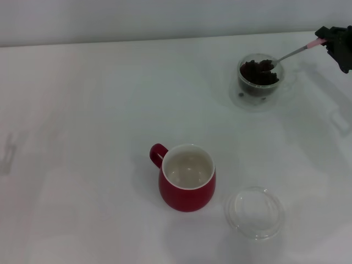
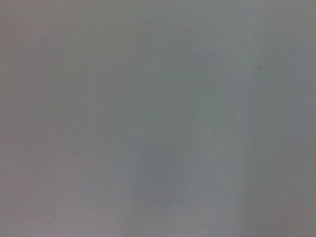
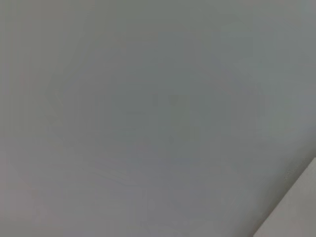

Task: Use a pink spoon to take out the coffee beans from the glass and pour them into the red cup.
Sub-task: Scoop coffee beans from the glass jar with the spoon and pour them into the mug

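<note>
Head view: the black right gripper (image 1: 330,42) clamps the slim pink-handled metal spoon (image 1: 297,51) — its bowl among dark coffee beans (image 1: 258,72) inside the clear round glass (image 1: 259,82), beyond the empty rounded red mug (image 1: 187,177).

Looks like a bare test bench or lab tabletop rather than a lived-in kitchen: a plain white table (image 1: 82,137) filling nearly the whole head view, backed at 12 o'clock by a blank pale wall (image 1: 165,16). Only a few kitchen props set out: a red cup (image 1: 187,179) near centre, a glass (image 1: 259,80) at 2 o'clock, a clear dish (image 1: 254,213) at 5 o'clock. Nothing but flat grey-white surface in both wrist views.
</note>
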